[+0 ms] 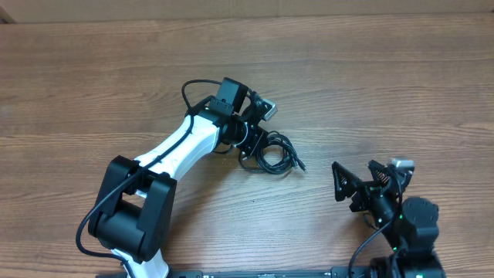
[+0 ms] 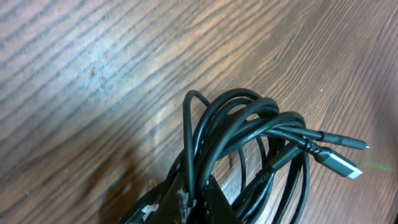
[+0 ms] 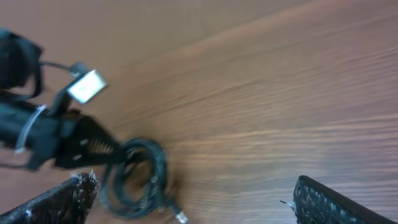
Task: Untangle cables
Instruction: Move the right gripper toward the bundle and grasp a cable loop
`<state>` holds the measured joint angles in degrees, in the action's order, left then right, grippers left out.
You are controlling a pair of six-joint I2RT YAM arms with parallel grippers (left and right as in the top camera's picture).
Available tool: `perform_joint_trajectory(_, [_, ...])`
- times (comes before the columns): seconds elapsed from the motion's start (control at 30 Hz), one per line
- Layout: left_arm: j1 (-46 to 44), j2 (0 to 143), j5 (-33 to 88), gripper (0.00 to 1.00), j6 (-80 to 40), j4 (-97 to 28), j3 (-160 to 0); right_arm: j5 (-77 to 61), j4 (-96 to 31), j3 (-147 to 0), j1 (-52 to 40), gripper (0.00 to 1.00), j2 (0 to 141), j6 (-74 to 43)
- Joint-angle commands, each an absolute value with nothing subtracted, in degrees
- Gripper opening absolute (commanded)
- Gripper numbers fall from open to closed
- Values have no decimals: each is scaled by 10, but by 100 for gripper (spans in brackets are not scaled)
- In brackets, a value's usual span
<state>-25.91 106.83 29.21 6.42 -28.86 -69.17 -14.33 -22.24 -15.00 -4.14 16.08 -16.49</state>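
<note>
The cables (image 1: 275, 154) hang as one coiled black bundle over the wooden table (image 1: 370, 77), just right of centre. My left gripper (image 1: 252, 148) is shut on the bundle's left-side strands. In the left wrist view the cables (image 2: 249, 124) loop out from between my left gripper's (image 2: 198, 198) closed fingers. A silver-tipped plug (image 2: 343, 165) and a thinner plug (image 2: 348, 143) stick out to the right. My right gripper (image 1: 360, 177) stands open at the lower right, apart from the bundle. Its wrist view shows the cables (image 3: 134, 180) blurred at lower left, beyond the wide-open right gripper (image 3: 193, 196).
The left arm's white link (image 1: 174, 150) runs diagonally from its base (image 1: 131, 212) at the lower left. The right arm's base (image 1: 409, 232) sits at the bottom right edge. Bare wood grain surrounds the bundle.
</note>
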Motion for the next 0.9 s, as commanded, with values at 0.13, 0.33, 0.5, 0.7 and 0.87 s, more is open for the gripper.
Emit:
perform_joint_trajectory(0.13, [-269, 1050, 384, 4, 80, -283, -704, -237, -329, -294, -40, 100, 288, -165])
perform_joint_trajectory(0.33, [-293, 1050, 413, 4, 107, -283, -704, -264, -368, -392, -40, 100, 376, -118])
perform_joint_trajectory(0.5, [-316, 1050, 419, 4, 114, -270, -704, -270, -318, -394, -40, 81, 410, -115])
perform_joint_trajectory(0.7, [-327, 1050, 451, 4, 111, -263, -727, -275, -353, -394, -41, 66, 467, -119])
perform_joint_trajectory(0.87, [-328, 1050, 461, 4, 102, -263, -743, -296, -357, -394, -41, 63, 518, -119])
